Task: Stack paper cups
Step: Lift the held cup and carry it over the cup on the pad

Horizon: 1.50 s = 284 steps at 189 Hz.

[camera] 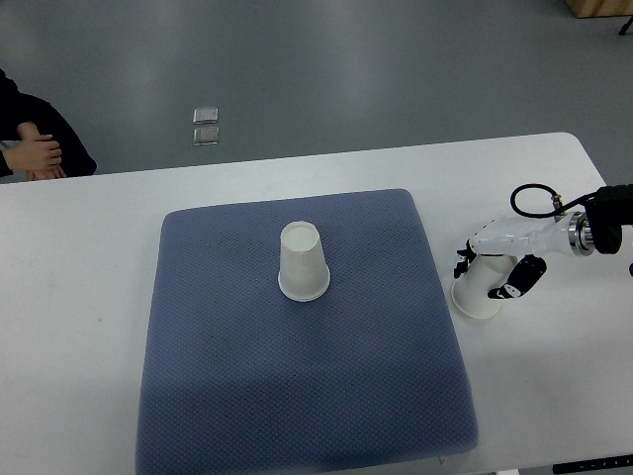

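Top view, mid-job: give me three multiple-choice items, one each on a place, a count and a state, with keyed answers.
1. Where does the upside-down paper cup stand?
A. on the blue mat
B. on bare table
C. on the floor

2. How many paper cups show?
A. one
B. two
C. four

3. What is the right hand doing?
A. resting open
B. grasping the second cup
C. out of view

Answers: 1 A, mat surrounds its rim. 2 B, one on the mat, one beside it. 3 B, fingers wrap that cup.
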Tool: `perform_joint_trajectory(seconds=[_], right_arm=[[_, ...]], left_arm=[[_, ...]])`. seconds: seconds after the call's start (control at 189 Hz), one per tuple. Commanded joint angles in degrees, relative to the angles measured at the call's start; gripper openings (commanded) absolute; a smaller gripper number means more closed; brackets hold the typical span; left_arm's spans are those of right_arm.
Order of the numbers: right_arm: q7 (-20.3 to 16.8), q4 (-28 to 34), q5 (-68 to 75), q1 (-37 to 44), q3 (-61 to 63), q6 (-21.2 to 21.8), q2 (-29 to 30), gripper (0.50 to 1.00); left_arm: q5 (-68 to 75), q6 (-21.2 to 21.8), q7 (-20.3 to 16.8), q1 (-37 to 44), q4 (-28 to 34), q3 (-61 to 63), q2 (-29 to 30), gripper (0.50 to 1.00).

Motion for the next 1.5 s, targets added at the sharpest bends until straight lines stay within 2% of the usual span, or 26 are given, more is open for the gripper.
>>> perform_joint_trajectory(seconds=[0.0,0.818,1.204,1.494], right_arm=[[0.01,0.05,0.08,0.66,0.21,0.09,-0.29,0.709],[-0.08,0.67,0.43,2.77,0.3,0.79,-0.73,0.699],[-0.08,3.48,0.69,12.7,0.39,4.83,-0.82,0.699],[-0.08,5.24,1.13,22.36,0.39,9.58,2.34,0.699]], left_arm=[[0.0,0.0,0.05,0.0,0.0,0.08,0.0,1.0],[0.0,0.0,-0.04,0.0,0.0,0.0,0.0,1.0],[0.0,0.0,0.05,0.0,0.0,0.0,0.0,1.0],[0.0,0.0,-0.04,0.0,0.0,0.08,0.0,1.0]])
